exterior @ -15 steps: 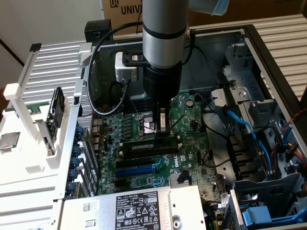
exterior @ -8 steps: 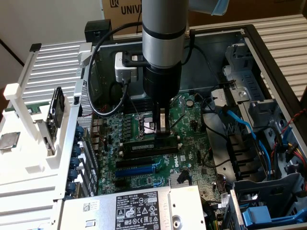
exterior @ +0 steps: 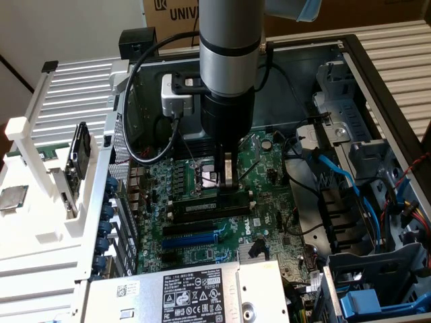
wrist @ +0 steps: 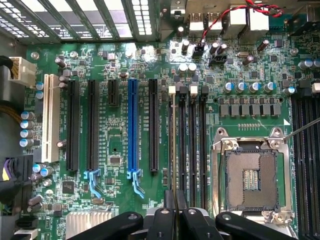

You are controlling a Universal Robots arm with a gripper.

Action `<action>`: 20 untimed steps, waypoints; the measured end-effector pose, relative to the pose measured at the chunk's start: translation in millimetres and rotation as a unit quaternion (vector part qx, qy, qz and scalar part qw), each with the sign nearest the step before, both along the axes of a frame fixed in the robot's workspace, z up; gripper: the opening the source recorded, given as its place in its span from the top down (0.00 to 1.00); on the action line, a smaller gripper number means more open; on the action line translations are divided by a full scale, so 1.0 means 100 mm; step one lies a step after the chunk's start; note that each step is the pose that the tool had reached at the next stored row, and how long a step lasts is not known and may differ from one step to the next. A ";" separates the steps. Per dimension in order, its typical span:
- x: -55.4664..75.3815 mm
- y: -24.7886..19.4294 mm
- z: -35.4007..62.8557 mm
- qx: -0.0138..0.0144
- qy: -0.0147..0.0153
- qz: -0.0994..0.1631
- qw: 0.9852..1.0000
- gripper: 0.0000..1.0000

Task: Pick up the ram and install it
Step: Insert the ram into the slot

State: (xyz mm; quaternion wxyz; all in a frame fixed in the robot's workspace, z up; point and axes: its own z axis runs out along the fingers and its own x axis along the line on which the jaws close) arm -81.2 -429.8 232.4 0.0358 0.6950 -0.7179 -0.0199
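At the exterior view's left, a white rack (exterior: 40,128) is seen beside the open computer case (exterior: 377,74), and a small square chip (exterior: 13,198) is laid on the white surface next to it. Further to the right, the green motherboard (exterior: 262,168) is exposed, with the blue expansion slot (exterior: 192,239) near the labelled power supply (exterior: 188,296). The arm is lowered into the case, and the tool (exterior: 227,180) is placed over the memory slots, just beside the processor socket (exterior: 207,176). The tool is closed narrowly on the ram (exterior: 209,208), which is aligned along one slot. Whether it is pressed fully in cannot be told. In the wrist view the ram (wrist: 173,145) is seen edge-on, running between the fingers (wrist: 165,215). At the far right, blue cables (exterior: 337,171) are gathered near the drive cage.
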 end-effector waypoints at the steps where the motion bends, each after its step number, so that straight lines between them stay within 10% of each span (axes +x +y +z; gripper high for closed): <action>1: 0.00 0.000 0.000 0.000 0.000 0.000 1.000 0.88; 20: -0.03 0.009 0.000 0.000 -0.002 0.000 1.000 0.88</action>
